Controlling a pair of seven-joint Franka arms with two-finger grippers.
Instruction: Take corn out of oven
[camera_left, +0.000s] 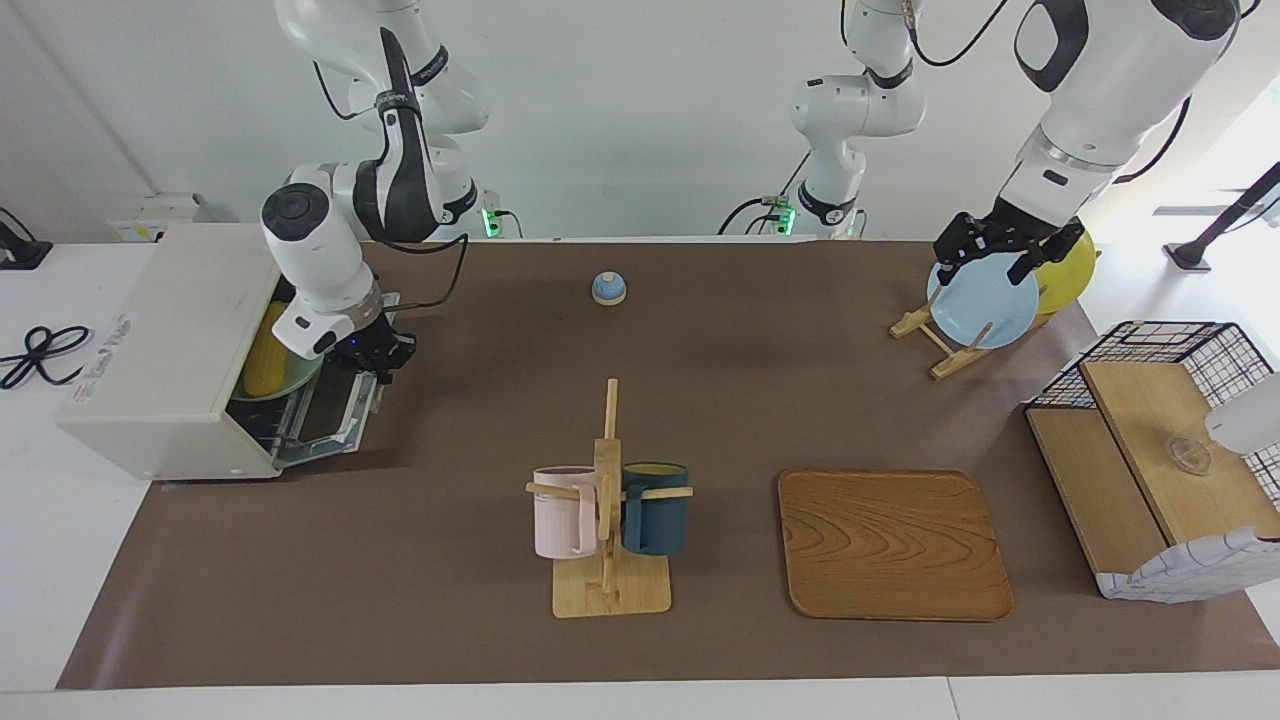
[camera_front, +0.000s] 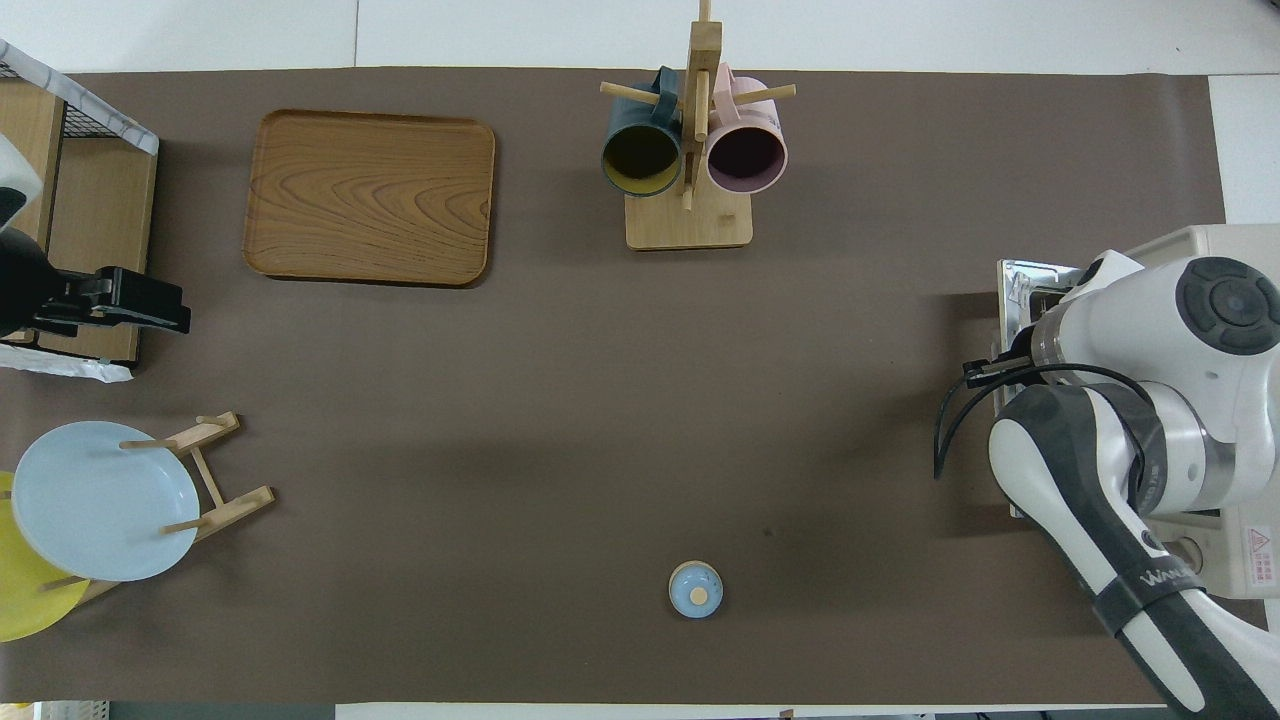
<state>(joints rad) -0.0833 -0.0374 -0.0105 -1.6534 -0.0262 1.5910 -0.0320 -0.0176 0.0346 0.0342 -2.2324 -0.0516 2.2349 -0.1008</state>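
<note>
The cream-white oven (camera_left: 165, 360) stands at the right arm's end of the table, its glass door (camera_left: 330, 408) swung down almost flat. Inside, the yellow corn (camera_left: 264, 350) lies on a pale green dish. My right gripper (camera_left: 376, 358) is shut on the handle at the door's free edge. In the overhead view the right arm covers most of the oven (camera_front: 1205, 245), and only a corner of the door (camera_front: 1015, 285) shows. My left gripper (camera_left: 985, 254) hangs open and holding nothing near the plate rack, waiting.
A mug stand (camera_left: 608, 500) with a pink and a dark blue mug stands mid-table, a wooden tray (camera_left: 893, 545) beside it. A small blue knobbed lid (camera_left: 608, 288) lies nearer the robots. Blue and yellow plates (camera_left: 985, 300) lean in a rack by the wire-and-wood basket rack (camera_left: 1160, 450).
</note>
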